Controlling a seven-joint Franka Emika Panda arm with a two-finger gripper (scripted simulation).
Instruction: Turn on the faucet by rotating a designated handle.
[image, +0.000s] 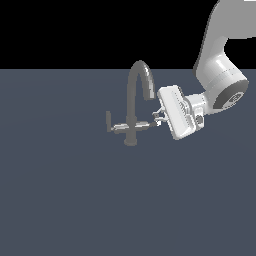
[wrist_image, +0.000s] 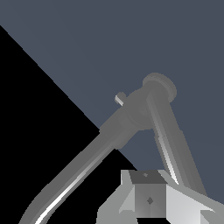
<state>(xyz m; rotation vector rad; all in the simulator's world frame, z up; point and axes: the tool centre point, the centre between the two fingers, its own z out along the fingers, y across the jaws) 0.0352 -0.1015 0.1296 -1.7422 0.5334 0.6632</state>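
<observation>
- No brand, label or writing can be read on anything.
- 1 faucet (image: 134, 102) stands upright on the dark worktop (image: 75, 200), with 2 levers on its crossbar.
- 1 handle (image: 153, 121) ends the arm under the spout's curve.
- The gripper (image: 158, 118) is at that handle; I cannot tell how wide the jaws stand.

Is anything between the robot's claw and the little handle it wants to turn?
No. In the exterior view the gripper is right at the handle under the spout, nothing between; whether they touch is unclear.
</observation>
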